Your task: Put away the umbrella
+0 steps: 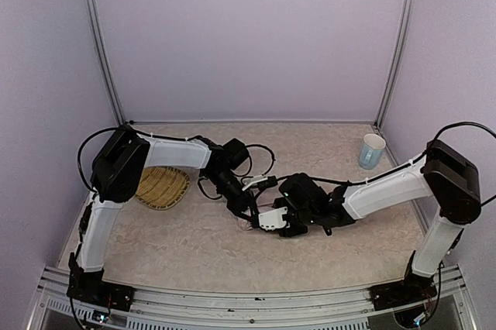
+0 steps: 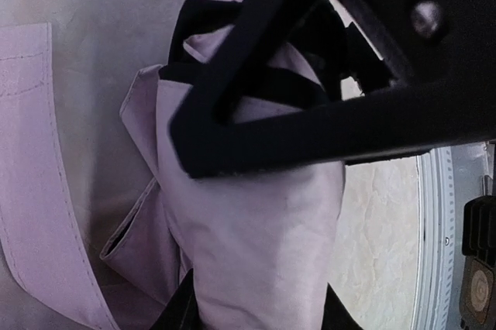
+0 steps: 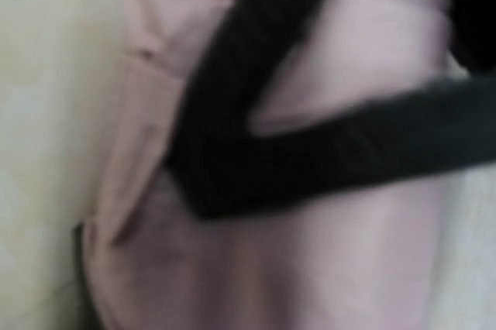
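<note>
The pale pink umbrella [image 1: 246, 225] lies folded on the table's middle, almost hidden under both grippers. My left gripper [image 1: 246, 211] is partly open around the umbrella's fabric bundle [image 2: 256, 221], with a black finger on each side of it at the bottom of the left wrist view. The pink strap [image 2: 35, 190] lies loose to the left. My right gripper [image 1: 273, 220] presses against the same bundle from the right, and its black finger frame [image 2: 310, 125] crosses the left wrist view. In the blurred right wrist view the umbrella's pink fabric [image 3: 310, 268] fills the middle of the frame, and my right jaws do not show.
A yellow woven tray [image 1: 161, 187] lies at the left, behind the left arm. A pale blue cup [image 1: 372, 151] stands at the back right. Black cables loop over the table behind the grippers. Metal rails run along the table's near edge [image 2: 438, 252].
</note>
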`<state>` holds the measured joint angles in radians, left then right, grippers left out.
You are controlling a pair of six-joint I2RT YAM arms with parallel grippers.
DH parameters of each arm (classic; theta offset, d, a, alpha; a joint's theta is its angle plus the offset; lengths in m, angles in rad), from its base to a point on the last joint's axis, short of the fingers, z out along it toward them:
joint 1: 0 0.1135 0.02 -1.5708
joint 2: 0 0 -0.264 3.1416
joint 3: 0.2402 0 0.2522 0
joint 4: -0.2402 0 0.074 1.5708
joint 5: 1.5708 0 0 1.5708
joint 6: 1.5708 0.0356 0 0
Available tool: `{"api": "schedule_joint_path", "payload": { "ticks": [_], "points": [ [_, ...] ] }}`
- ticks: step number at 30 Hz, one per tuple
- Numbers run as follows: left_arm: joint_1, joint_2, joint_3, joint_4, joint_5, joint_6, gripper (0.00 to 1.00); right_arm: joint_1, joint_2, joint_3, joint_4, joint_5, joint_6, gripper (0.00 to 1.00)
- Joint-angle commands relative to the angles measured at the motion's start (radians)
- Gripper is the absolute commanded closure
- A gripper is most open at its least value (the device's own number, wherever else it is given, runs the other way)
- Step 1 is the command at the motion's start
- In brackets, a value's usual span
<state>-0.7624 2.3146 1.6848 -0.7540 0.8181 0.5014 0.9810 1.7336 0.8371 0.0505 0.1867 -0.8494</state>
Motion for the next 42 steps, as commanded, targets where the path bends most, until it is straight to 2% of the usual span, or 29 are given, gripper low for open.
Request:
{"api": "schedule_joint_path", "payload": {
  "ticks": [1, 5, 6, 8, 9, 12, 15, 18, 21, 23, 25, 29, 31, 35, 42],
  "points": [
    [-0.016, 0.124, -0.080, -0.183, -0.176, -0.001, 0.72, -0.001, 0.044, 0.041, -0.079, -0.032, 0.024, 0.54],
    [-0.002, 0.051, -0.113, -0.017, -0.227, -0.083, 0.49, -0.001, 0.026, 0.036, -0.124, -0.110, 0.052, 0.71],
    [0.008, 0.014, -0.140, 0.056, -0.235, -0.107, 0.45, 0.000, 0.023, 0.037, -0.141, -0.114, 0.058, 0.73],
    [0.023, -0.073, -0.206, 0.202, -0.224, -0.132, 0.29, 0.000, 0.026, 0.038, -0.173, -0.146, 0.068, 0.78],
    [0.032, -0.123, -0.248, 0.287, -0.219, -0.144, 0.24, -0.001, 0.029, 0.037, -0.190, -0.157, 0.072, 0.80],
    [0.041, -0.268, -0.377, 0.505, -0.170, -0.141, 0.23, -0.002, 0.041, 0.040, -0.245, -0.168, 0.091, 0.84],
    [0.041, -0.443, -0.575, 0.781, -0.195, -0.158, 0.25, -0.009, 0.051, 0.059, -0.312, -0.200, 0.117, 0.86],
    [0.043, -0.582, -0.764, 1.015, -0.236, -0.151, 0.30, -0.052, 0.073, 0.113, -0.415, -0.344, 0.181, 0.85],
    [0.035, -0.692, -0.911, 1.156, -0.272, -0.098, 0.37, -0.100, 0.130, 0.200, -0.562, -0.472, 0.238, 0.84],
    [0.025, -0.738, -0.967, 1.182, -0.276, -0.046, 0.39, -0.115, 0.171, 0.246, -0.653, -0.525, 0.251, 0.84],
    [-0.001, -0.762, -0.981, 1.140, -0.301, 0.034, 0.40, -0.124, 0.209, 0.277, -0.724, -0.566, 0.254, 0.83],
    [-0.104, -0.733, -0.917, 0.972, -0.446, 0.192, 0.39, -0.148, 0.291, 0.331, -0.828, -0.620, 0.264, 0.82],
    [-0.149, -0.694, -0.874, 0.912, -0.515, 0.247, 0.34, -0.160, 0.326, 0.362, -0.869, -0.650, 0.266, 0.81],
    [-0.189, -0.610, -0.815, 0.876, -0.601, 0.291, 0.26, -0.179, 0.383, 0.416, -0.908, -0.682, 0.274, 0.80],
    [-0.190, -0.466, -0.717, 0.822, -0.754, 0.297, 0.23, -0.198, 0.420, 0.460, -0.906, -0.714, 0.248, 0.79]
  ]
}}
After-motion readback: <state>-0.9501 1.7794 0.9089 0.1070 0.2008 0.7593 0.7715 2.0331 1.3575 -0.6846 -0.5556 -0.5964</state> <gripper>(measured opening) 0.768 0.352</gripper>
